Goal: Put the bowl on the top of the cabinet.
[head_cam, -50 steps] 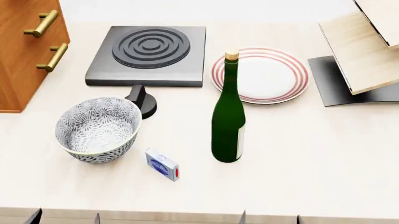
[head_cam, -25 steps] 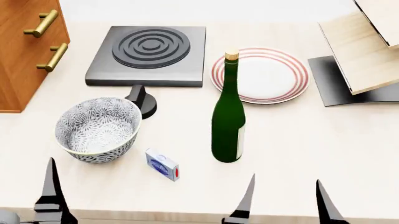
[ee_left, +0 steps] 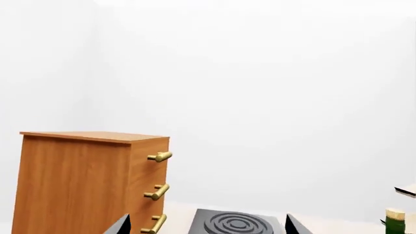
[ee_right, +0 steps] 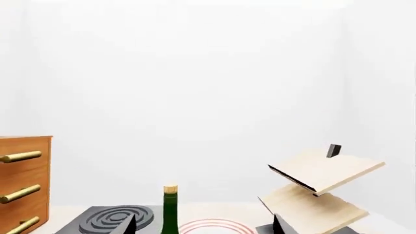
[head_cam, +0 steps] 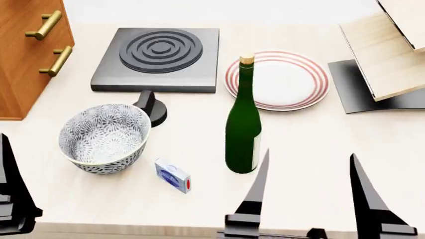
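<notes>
White walls fill most of your left wrist view, and below them the large orange-brown wooden cabinet (ee_left: 91, 183) stands upright with brass-gold bar handles (ee_left: 159, 157) down its drawer front. Beside it you see the dark grey square hob with raised concentric rings (ee_left: 235, 224), and at the edge the cork-topped neck of the dark green glass bottle (ee_left: 394, 220). Two dark tips of your left fingers (ee_left: 120, 226) show with a wide gap between them.

From the head view, the pale cream table (head_cam: 319, 144) carries everything. Your deep round white bowl with the fine grey floral pattern (head_cam: 104, 137) sits upright on the table, near the cabinet (head_cam: 27, 55) but apart from it, just in front of a black knob (head_cam: 152, 106) at the hob's front edge (head_cam: 157, 59). A small blue and white box (head_cam: 172, 175) lies just beside the bowl. The bottle (head_cam: 243, 124) stands upright in front of the flat white plate with red rings (head_cam: 282, 79). A pale light-wood rack on a dark base (head_cam: 385, 59) sits at the far right. Your left gripper (head_cam: 10, 194) shows only one dark finger here. Your right gripper (head_cam: 311, 199) has its fingers spread wide, holding nothing, near the bottle.

Your right wrist view shows the bottle (ee_right: 170, 209), the hob (ee_right: 110, 219), the plate's rim (ee_right: 217, 226), the rack's tilted boards (ee_right: 322, 187), and right fingers (ee_right: 126, 225) set wide apart.
</notes>
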Tool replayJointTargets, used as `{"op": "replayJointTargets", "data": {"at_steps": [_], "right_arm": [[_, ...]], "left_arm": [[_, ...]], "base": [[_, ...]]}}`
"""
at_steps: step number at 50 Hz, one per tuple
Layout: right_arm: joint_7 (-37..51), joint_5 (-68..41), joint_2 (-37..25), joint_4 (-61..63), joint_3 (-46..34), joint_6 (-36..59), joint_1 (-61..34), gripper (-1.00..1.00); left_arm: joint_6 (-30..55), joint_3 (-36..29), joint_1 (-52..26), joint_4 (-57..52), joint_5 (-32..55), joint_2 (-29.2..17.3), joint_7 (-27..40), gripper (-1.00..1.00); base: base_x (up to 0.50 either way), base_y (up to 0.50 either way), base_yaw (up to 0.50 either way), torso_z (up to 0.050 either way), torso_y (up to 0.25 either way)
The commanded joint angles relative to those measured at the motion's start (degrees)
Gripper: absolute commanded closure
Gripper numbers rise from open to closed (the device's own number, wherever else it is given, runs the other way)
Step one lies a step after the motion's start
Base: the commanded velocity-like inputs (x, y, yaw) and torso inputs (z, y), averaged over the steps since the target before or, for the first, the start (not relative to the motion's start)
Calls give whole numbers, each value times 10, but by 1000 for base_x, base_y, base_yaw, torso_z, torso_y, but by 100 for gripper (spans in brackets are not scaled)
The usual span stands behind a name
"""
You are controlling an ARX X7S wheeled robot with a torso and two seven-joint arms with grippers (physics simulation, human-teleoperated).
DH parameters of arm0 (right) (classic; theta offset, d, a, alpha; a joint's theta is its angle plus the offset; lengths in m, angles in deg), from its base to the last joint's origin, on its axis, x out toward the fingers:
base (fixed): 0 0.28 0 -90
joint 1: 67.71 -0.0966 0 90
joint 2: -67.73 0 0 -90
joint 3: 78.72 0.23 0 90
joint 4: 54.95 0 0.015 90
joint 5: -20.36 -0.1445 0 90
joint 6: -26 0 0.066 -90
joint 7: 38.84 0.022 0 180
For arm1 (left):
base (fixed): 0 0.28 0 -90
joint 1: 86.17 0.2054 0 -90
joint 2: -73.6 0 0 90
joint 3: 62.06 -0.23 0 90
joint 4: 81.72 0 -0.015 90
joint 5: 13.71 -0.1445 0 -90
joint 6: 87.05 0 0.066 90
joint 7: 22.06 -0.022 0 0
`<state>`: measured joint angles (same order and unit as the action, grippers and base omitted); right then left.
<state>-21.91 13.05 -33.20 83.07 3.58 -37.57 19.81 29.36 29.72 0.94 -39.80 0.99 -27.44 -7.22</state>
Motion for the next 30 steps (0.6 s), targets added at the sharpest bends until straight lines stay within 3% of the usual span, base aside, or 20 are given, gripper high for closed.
{"op": "replayJointTargets", "data": {"at_steps": [1, 18, 30], "right_arm": [[-2, 26, 3, 37, 2, 22, -11, -100], [2, 18, -4, 38, -2, 21, -8, -100], [3, 11, -10, 39, -2, 7, -6, -100]], "left_arm": [[7, 29, -5, -39, 33, 1, -3, -100], [9, 24, -1, -51, 55, -17, 20, -100], [0, 14, 1, -47, 59, -28, 31, -100]], "base": [[0, 0, 0, 0, 0], [17, 0, 0, 0, 0], [459, 0, 0, 0, 0]]}}
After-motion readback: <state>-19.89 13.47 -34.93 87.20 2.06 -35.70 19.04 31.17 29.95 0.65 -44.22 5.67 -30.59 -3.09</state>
